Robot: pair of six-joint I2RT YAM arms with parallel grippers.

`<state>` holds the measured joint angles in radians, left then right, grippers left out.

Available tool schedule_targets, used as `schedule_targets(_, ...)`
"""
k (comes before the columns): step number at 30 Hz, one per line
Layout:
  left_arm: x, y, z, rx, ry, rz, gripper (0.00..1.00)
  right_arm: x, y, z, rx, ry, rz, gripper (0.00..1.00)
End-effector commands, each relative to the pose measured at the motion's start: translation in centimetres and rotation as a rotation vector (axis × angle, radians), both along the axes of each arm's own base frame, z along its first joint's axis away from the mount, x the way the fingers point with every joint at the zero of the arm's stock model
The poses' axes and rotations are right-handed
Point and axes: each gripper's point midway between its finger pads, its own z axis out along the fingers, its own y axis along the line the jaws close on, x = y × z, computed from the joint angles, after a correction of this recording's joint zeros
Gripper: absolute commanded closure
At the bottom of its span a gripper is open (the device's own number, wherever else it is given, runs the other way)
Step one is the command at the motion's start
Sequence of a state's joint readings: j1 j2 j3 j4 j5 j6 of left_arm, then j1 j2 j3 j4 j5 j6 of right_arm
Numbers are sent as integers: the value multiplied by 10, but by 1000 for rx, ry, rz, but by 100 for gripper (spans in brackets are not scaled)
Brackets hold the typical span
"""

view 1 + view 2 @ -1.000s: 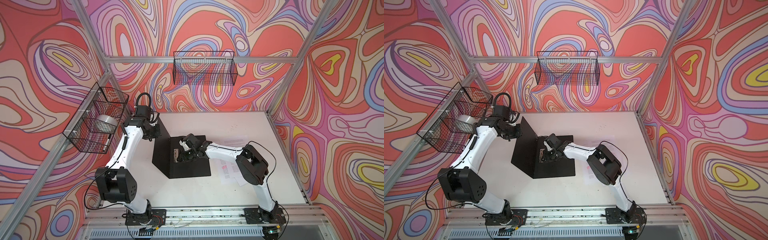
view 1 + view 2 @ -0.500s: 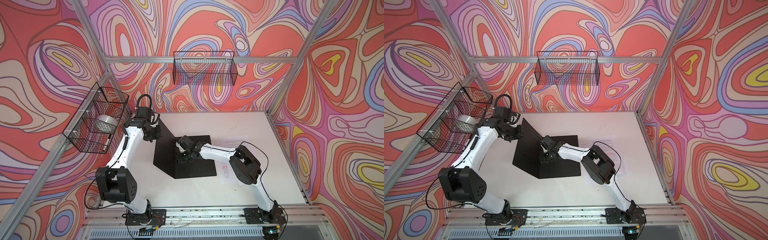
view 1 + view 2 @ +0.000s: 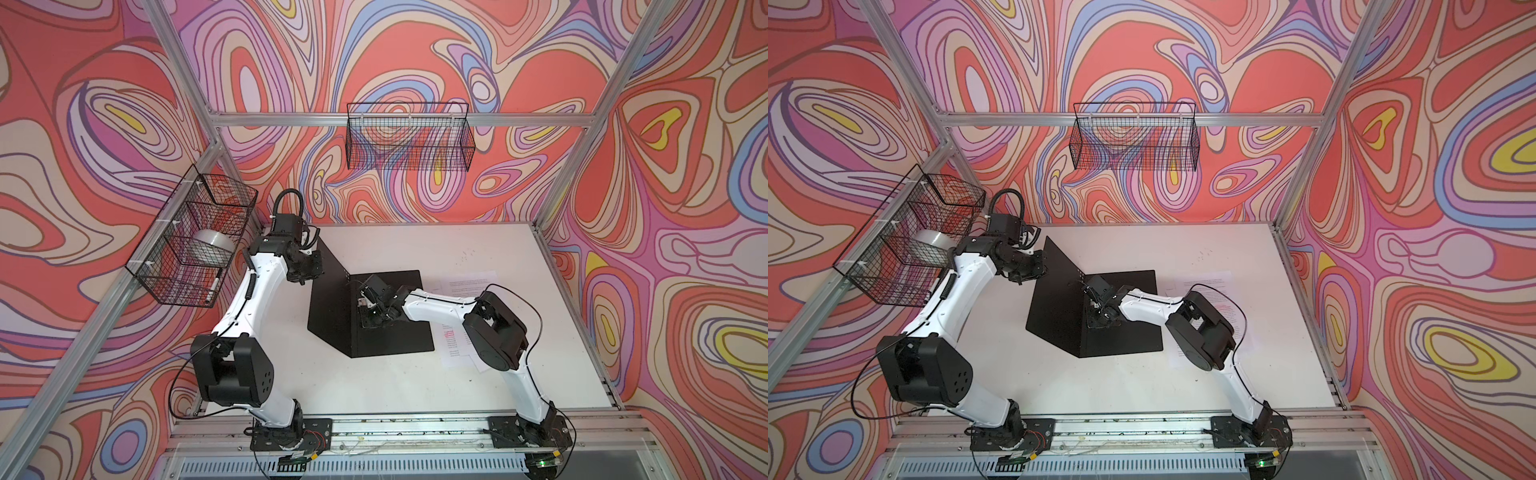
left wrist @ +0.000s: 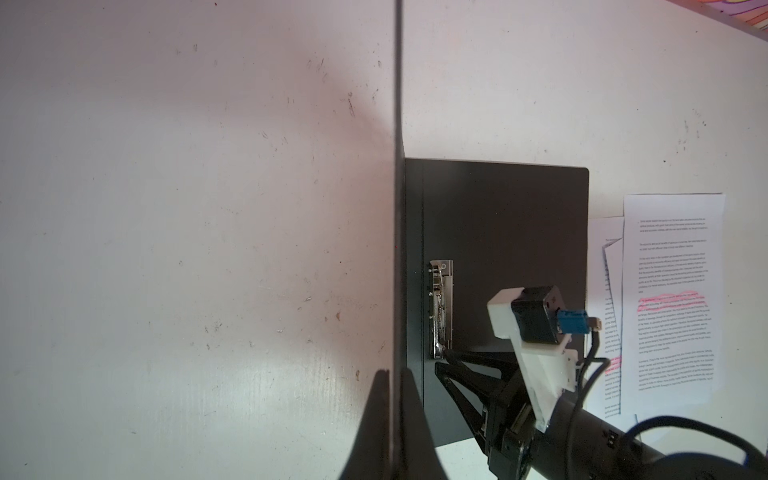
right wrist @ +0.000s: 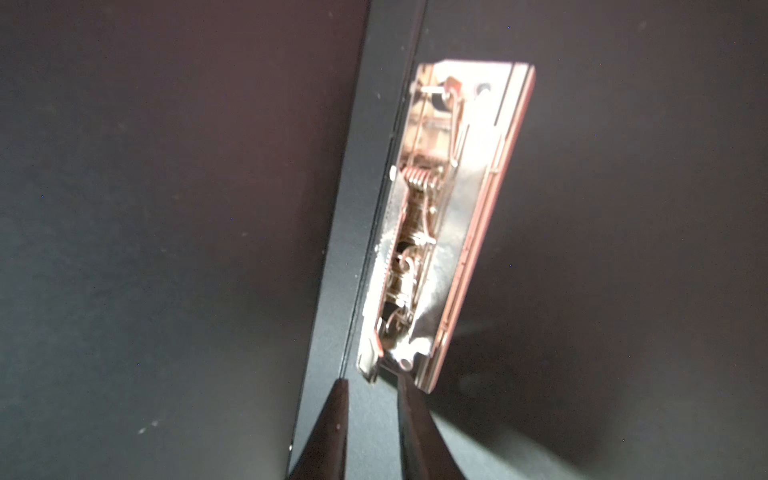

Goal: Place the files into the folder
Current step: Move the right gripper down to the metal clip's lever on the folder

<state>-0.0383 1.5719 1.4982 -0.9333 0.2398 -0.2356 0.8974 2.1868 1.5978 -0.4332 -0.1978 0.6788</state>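
The folder (image 3: 399, 332) (image 3: 1129, 336) lies open on the table, black inside up. Its left cover (image 3: 332, 299) stands upright, and my left gripper (image 3: 309, 270) (image 4: 392, 374) is shut on the cover's top edge (image 4: 399, 124). My right gripper (image 3: 368, 307) (image 5: 370, 376) hovers low over the spine. Its jaws stand slightly apart, the tips at the near end of the metal clip (image 5: 440, 216) (image 4: 440, 307), with nothing between them. The files (image 3: 469, 282) (image 4: 673, 291), white printed sheets with pink highlights, lie right of the folder, partly under my right arm.
A wire basket (image 3: 166, 232) holding a tape roll (image 3: 210, 245) hangs on the left wall. Another wire basket (image 3: 409, 137) hangs on the back wall. The white table (image 3: 374, 390) ends at metal frame posts and a front rail (image 3: 415, 428).
My right gripper has moved down at the clip and its jaws have narrowed. The left gripper still holds the cover upright. The folder has shifted slightly right.
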Motion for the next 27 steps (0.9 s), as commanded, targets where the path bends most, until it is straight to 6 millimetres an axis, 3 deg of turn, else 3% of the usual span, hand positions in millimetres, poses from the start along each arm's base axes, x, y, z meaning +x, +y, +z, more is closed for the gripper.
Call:
schedule_targets(1, -17, -1, 2, 0, 41, -24, 100, 3, 0, 8, 10, -25, -18, 79)
schedule_targets(17, -18, -3, 2, -4, 43, -39, 100, 6, -4, 6, 7, -47, -40, 87)
schedule_targets(27, -19, -4, 3, -9, 47, -47, 100, 5, -7, -9, -22, -21, -39, 93)
